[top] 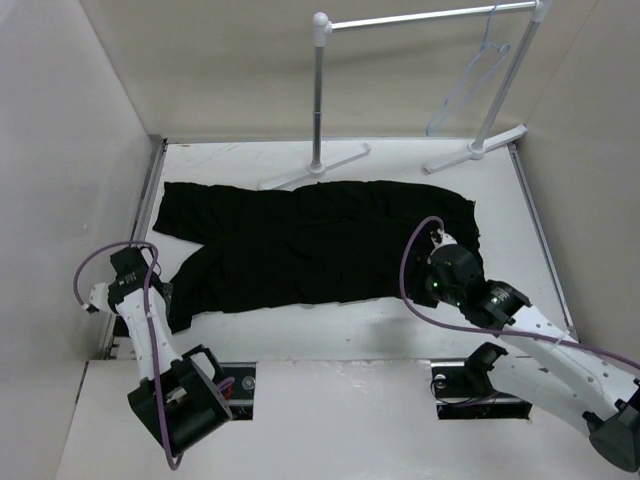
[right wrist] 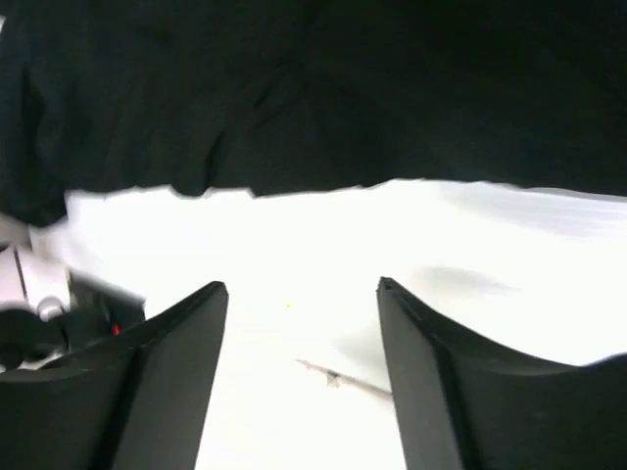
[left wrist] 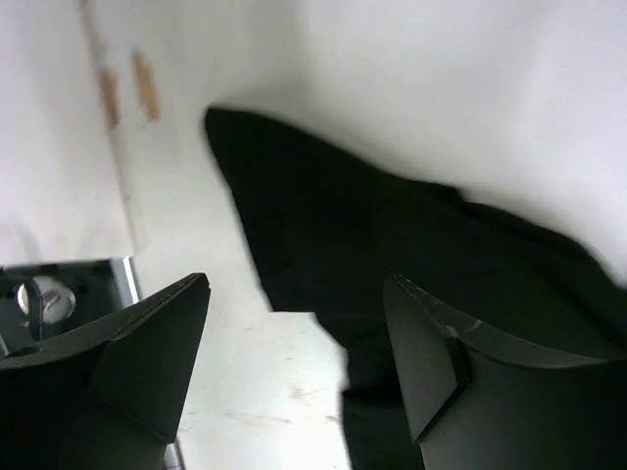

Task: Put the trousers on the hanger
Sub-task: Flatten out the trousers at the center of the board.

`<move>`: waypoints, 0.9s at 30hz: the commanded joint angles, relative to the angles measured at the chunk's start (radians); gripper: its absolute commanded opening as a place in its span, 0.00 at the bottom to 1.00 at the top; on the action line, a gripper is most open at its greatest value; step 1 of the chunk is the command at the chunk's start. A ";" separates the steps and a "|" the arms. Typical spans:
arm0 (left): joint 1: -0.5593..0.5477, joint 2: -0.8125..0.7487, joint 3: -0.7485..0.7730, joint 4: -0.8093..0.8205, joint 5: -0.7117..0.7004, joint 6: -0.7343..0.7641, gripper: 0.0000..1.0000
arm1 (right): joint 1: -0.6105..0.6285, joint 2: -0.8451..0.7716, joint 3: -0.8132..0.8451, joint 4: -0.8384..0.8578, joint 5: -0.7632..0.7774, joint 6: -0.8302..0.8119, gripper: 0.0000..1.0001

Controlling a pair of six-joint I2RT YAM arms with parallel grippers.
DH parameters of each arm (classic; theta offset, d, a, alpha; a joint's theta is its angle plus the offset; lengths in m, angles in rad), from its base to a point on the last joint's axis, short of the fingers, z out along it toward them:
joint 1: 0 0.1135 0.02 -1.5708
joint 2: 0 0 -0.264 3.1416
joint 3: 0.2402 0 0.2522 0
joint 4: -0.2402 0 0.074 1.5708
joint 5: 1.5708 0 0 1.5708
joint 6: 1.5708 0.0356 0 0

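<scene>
Top external view shows the trousers (top: 320, 245) lying flat across the white table (top: 400, 320), legs toward the left, while the hanger (top: 462, 85) hangs from the rack (top: 420, 18) at the far right. The left gripper (left wrist: 294, 284) has its fingers spread and empty over the trousers' edge. The right gripper (right wrist: 304, 289) is also spread and empty, above bare table just beside the cloth.

top: high, rear, down on whole table (top: 350, 325) | L/R wrist: close, low, past fingers (left wrist: 147, 362) | all share trousers (top: 320, 240)
</scene>
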 commanded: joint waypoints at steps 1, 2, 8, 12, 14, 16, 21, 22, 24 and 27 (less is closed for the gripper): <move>0.030 -0.001 -0.056 0.022 0.039 -0.045 0.71 | 0.042 0.001 0.067 0.003 -0.025 -0.045 0.71; 0.036 0.013 -0.074 0.056 0.044 -0.045 0.71 | 0.051 0.004 0.072 0.003 -0.036 -0.048 0.72; 0.040 0.056 -0.090 0.237 0.093 -0.049 0.52 | 0.078 -0.009 0.067 0.037 -0.064 -0.059 0.72; -0.002 0.058 -0.062 0.344 0.094 -0.029 0.16 | 0.082 -0.025 0.051 0.066 -0.059 -0.039 0.66; -0.032 0.071 -0.024 0.375 0.090 -0.026 0.05 | 0.082 -0.028 0.047 0.068 -0.057 -0.033 0.65; -0.061 0.078 0.046 0.368 0.073 -0.027 0.00 | 0.082 -0.035 0.050 0.066 -0.054 -0.036 0.65; -0.189 0.056 0.341 0.273 0.007 -0.004 0.00 | 0.015 -0.049 0.067 0.057 -0.070 -0.063 0.66; -0.228 0.052 0.402 0.243 -0.026 0.014 0.00 | 0.007 -0.046 0.069 0.057 -0.076 -0.068 0.66; -0.291 0.029 0.478 0.185 -0.102 0.045 0.00 | -0.008 -0.034 0.070 0.057 -0.093 -0.076 0.66; -0.358 -0.039 0.446 0.125 -0.171 0.053 0.02 | -0.025 -0.025 0.072 0.057 -0.096 -0.087 0.66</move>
